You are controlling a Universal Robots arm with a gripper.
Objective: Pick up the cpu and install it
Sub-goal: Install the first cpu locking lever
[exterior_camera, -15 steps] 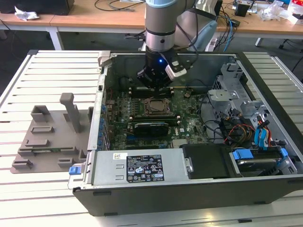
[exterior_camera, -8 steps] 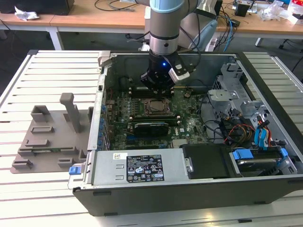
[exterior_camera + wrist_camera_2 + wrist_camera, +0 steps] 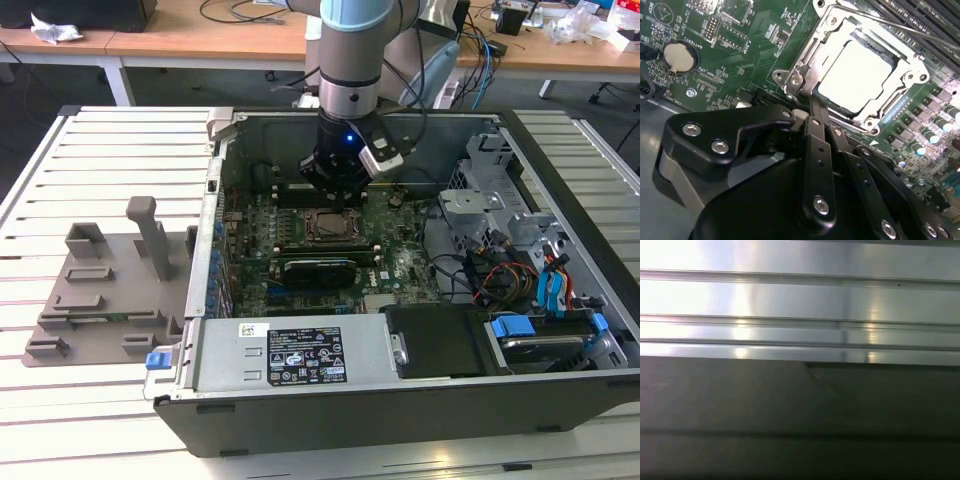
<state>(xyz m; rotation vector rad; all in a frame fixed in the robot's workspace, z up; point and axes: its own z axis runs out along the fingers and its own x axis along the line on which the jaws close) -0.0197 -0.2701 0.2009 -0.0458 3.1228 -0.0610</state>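
Black end effector (image 3: 812,107), fingers together, empty, just above 1 socketed cpu (image 3: 857,75).

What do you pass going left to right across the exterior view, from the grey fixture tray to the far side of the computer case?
grey fixture tray → blue clip → cpu in its socket, under the gripper → black drive bay cover → blue drive latch
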